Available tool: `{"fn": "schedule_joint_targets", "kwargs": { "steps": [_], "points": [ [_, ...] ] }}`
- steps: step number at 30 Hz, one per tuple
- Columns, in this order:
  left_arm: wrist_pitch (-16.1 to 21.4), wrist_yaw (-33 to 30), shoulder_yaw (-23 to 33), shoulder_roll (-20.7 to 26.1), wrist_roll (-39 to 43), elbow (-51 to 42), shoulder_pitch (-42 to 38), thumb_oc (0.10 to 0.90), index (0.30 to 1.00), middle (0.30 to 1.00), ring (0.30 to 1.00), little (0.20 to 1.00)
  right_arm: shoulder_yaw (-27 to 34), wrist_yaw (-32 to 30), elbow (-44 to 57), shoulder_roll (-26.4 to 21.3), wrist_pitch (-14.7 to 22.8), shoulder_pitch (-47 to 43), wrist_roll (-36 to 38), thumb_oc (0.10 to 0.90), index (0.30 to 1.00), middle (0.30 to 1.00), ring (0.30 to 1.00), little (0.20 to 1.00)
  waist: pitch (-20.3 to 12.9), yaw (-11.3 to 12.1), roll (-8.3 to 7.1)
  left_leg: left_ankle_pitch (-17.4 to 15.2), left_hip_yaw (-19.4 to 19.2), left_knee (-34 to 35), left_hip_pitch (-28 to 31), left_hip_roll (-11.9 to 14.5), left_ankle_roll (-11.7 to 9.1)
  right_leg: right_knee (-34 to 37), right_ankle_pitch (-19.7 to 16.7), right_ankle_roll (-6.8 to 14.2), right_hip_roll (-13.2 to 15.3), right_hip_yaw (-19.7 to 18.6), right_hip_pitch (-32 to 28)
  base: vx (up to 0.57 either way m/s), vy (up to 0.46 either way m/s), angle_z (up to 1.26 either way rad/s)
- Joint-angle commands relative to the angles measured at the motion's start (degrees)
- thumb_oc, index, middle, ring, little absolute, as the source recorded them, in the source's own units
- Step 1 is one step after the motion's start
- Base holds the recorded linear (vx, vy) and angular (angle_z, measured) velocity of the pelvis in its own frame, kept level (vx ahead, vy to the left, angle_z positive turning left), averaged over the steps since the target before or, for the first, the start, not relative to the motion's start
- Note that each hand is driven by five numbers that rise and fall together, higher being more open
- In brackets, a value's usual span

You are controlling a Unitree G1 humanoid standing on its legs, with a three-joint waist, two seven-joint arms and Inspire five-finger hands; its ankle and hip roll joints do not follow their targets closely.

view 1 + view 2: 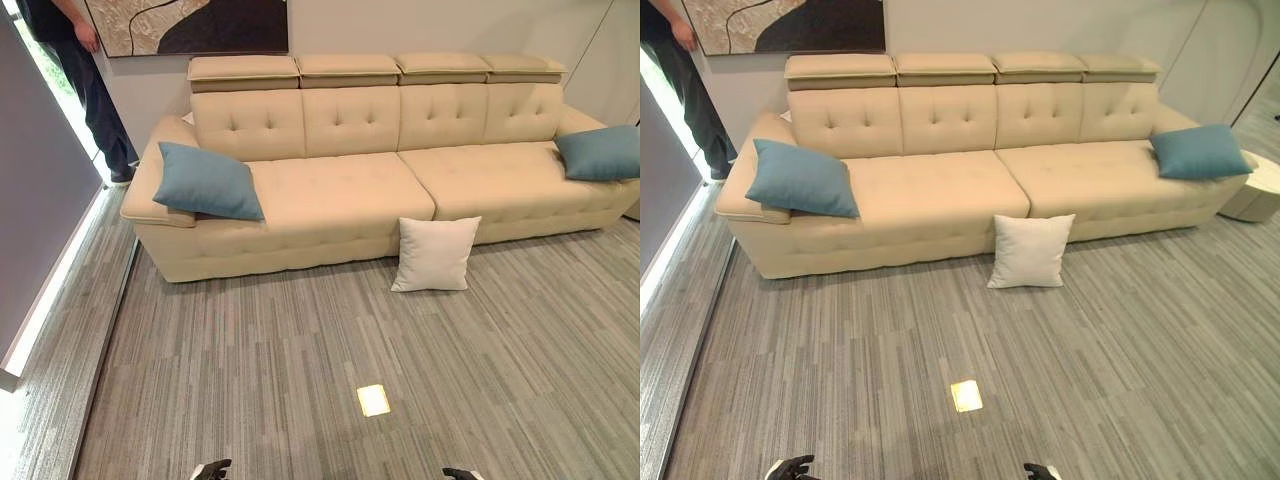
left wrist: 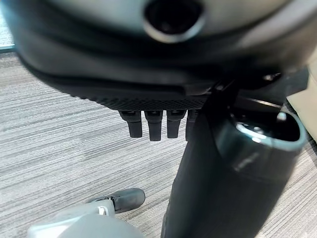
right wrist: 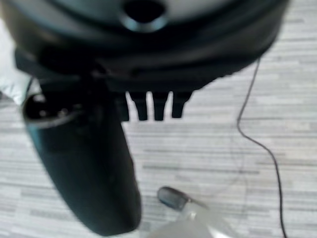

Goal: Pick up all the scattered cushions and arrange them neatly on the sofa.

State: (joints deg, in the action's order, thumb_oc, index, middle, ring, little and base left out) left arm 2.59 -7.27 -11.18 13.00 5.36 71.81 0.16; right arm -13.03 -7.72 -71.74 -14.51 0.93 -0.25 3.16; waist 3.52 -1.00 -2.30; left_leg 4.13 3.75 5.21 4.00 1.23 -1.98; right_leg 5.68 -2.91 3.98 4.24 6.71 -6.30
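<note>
My left robot hand: high over grey floor, fingers straight, empty. My right robot hand: same, fingers straight, empty. White cushion: well ahead of both robot hands, upright on floor, leaning against front of beige sofa. Teal cushion: far ahead-left, against sofa armrest. Second teal cushion: far ahead-right, on seat end. Person: beyond sofa's left end.
</note>
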Motion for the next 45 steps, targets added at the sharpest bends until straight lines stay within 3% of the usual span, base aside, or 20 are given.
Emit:
{"fn": "schedule_joint_targets", "kwargs": {
  "steps": [1,12,17,19,20,26,33,36,37,38,40,43,45],
  "points": [
    [1.44,-0.43,-2.04,0.33,-2.35,1.78,-3.19,0.800,0.900,0.900,0.900,0.900,-0.16,-1.50,-2.34,-1.53,1.28,-3.76,1.27,0.800,0.900,0.900,0.900,0.900,2.41,0.67,0.07,-6.29,-6.16,-0.21,2.57,-1.23,0.56,-1.87,4.15,1.64,-1.32,4.34,0.56,0.02,-0.031,0.03],
    [1.16,-1.16,-1.35,0.51,-1.55,2.25,-3.15,0.800,0.900,0.900,0.900,0.900,-0.46,-1.87,-1.50,-1.82,1.92,-4.05,1.59,0.800,0.900,0.900,0.900,0.900,3.38,1.32,0.07,-5.43,-4.38,-1.13,1.59,-0.39,-0.30,-1.40,5.00,0.65,-2.04,5.02,0.24,0.00,-0.057,0.06],
    [1.52,-1.08,-1.40,0.32,0.63,1.57,-4.52,0.800,0.900,0.900,0.900,0.900,-0.27,-2.31,-0.43,-2.38,2.47,-5.13,2.61,0.800,0.900,0.900,0.900,0.900,5.69,1.75,-0.61,-6.32,-3.96,-10.75,-5.71,-1.09,-1.58,-2.24,5.48,-0.41,-1.24,7.04,1.54,-0.08,-0.042,0.50],
    [1.73,-1.17,-1.68,0.07,1.24,1.36,-5.08,0.800,0.900,0.900,0.900,0.900,-0.01,-2.56,-0.33,-2.66,2.62,-5.39,2.91,0.800,0.900,0.900,0.900,0.900,6.19,1.62,-0.74,-6.35,-5.90,-13.16,-8.15,-1.01,-1.75,-2.14,5.53,-0.56,-0.76,8.65,1.60,-0.04,0.001,0.72],
    [1.78,-1.19,-1.81,0.06,1.50,0.98,-5.36,0.800,0.900,0.900,0.900,0.900,0.17,-2.67,-0.26,-2.79,2.45,-5.40,3.14,0.800,0.900,0.900,0.900,0.900,6.16,1.40,-0.87,-5.87,-9.49,-12.82,-9.43,0.08,-1.18,-1.71,5.50,-0.44,-0.41,10.22,1.45,0.01,0.016,0.61],
    [1.42,-1.16,-1.29,0.63,1.13,1.21,-5.07,0.800,0.900,0.900,0.900,0.900,-0.15,-2.75,-0.42,-2.15,2.02,-5.02,2.72,0.800,0.900,0.900,0.900,0.900,5.47,1.60,-1.19,-5.11,-13.50,-10.83,-10.36,0.35,-0.03,-1.86,6.01,-0.12,-0.41,12.16,1.25,0.10,0.048,0.55],
    [1.19,-0.71,-0.72,1.12,0.34,2.05,-4.17,0.800,0.900,0.900,0.900,0.900,-1.59,-2.35,-0.98,-0.93,1.44,-5.31,0.70,0.800,0.900,0.900,0.900,0.900,4.48,2.88,-1.64,-6.76,-12.31,-8.16,-7.36,-1.61,2.19,-6.82,8.18,1.24,1.20,10.75,0.89,0.16,0.140,0.02],
    [1.15,-0.61,-0.85,1.59,-0.31,1.64,-4.48,0.800,0.900,0.900,0.900,0.900,-2.02,-1.79,-0.79,-0.67,0.81,-5.57,-0.44,0.800,0.900,0.900,0.900,0.900,4.93,3.45,-1.23,-7.93,-11.30,-7.17,-5.85,-3.22,4.13,-15.62,7.10,3.16,4.17,9.35,4.05,0.14,0.229,-0.11],
    [1.15,-0.61,-0.85,1.59,-0.31,1.64,-4.48,0.800,0.900,0.900,0.900,0.900,-2.01,-1.79,-0.79,-0.67,0.81,-5.57,-0.44,0.800,0.900,0.900,0.900,0.900,4.91,3.47,-1.23,-7.93,-11.31,-7.17,-5.86,-3.23,4.14,-15.67,7.12,3.17,4.18,9.33,4.09,0.14,0.261,-0.05],
    [1.07,-0.65,-0.95,1.95,-0.41,1.34,-4.80,0.800,0.900,0.900,0.900,0.900,-2.58,-1.71,-0.49,-0.82,0.59,-6.05,-1.04,0.800,0.900,0.900,0.900,0.900,5.72,3.29,-0.90,-8.15,-10.81,-7.06,-5.34,-3.74,5.12,-21.67,5.03,3.78,5.32,8.70,6.42,0.06,0.125,-0.03],
    [1.13,-0.57,-0.82,2.18,-0.23,1.26,-4.99,0.800,0.900,0.900,0.900,0.900,-2.75,-1.79,-0.18,-0.76,0.72,-6.17,-1.23,0.800,0.900,0.900,0.900,0.900,5.98,3.23,-0.58,-8.19,-10.42,-6.73,-5.03,-3.72,5.33,-24.66,4.75,3.78,5.46,8.31,7.89,0.10,0.141,0.03],
    [1.33,-0.71,-0.69,2.54,-0.15,1.09,-4.96,0.800,0.900,0.900,0.900,0.900,-3.08,-1.59,0.10,-0.51,0.93,-5.82,-1.28,0.800,0.900,0.900,0.900,0.900,6.06,2.58,-0.06,-8.44,-8.51,-5.40,-3.04,-3.95,5.66,-27.68,5.25,2.78,3.08,5.62,11.28,0.17,0.096,0.02],
    [1.39,-0.64,-0.50,2.54,-0.03,0.92,-5.16,0.800,0.900,0.900,0.900,0.900,-3.35,-1.42,-0.04,-0.46,0.87,-5.75,-1.23,0.800,0.900,0.900,0.900,0.900,6.01,1.99,-0.22,-8.64,-6.83,-4.25,-1.63,-4.34,5.51,-23.79,6.75,2.14,0.42,3.56,12.17,0.21,0.006,0.20]
  ]
}}
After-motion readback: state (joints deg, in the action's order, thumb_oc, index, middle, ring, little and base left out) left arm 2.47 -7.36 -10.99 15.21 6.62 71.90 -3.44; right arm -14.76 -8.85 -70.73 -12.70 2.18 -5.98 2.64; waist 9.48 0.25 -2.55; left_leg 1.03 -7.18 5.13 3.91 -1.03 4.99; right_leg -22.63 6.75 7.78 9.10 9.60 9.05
